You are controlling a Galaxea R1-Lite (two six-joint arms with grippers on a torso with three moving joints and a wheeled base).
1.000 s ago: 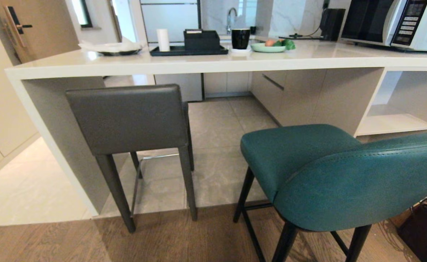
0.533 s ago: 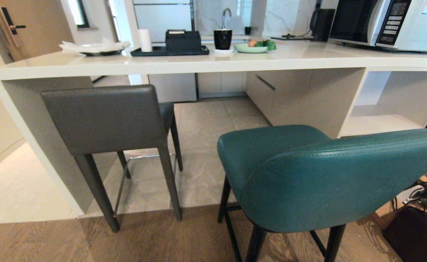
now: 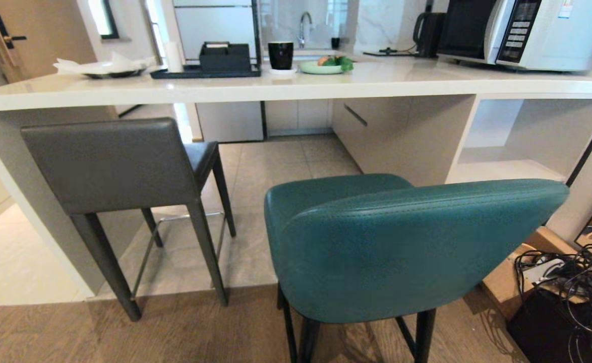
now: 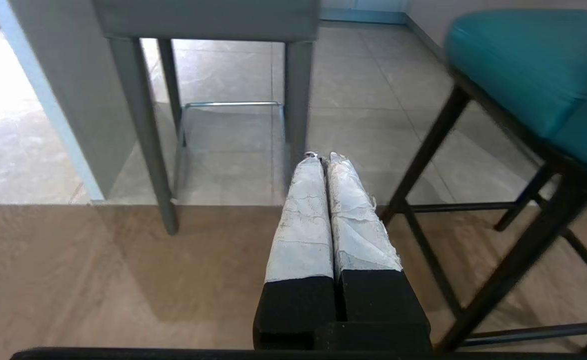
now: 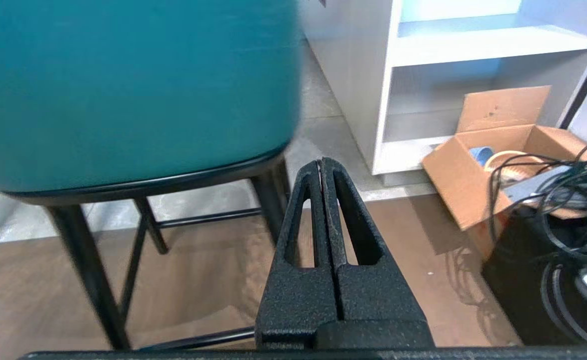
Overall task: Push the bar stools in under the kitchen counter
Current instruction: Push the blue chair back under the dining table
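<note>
On the worktop (image 3: 387, 80) you have a green plate (image 3: 320, 68) of produce. Your teal stool (image 3: 407, 242) stands out — grey stool (image 3: 119, 161) half under; left gripper (image 4: 323, 159) and right gripper (image 5: 321, 162) pressed together.

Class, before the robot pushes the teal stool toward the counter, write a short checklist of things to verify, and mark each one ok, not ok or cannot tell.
1. Teal stool squarely ahead, back facing the robot: ok.
2. Teal stool already under the kitchen counter: not ok, it stands out over the wooden floor.
3. Floor between teal stool and counter free of obstacles: ok.
4. Grey stool tucked in: not ok, only partly under.
5. Left gripper and right gripper shut, holding nothing: ok.
6. Cables clear of the teal stool's legs: cannot tell.
</note>
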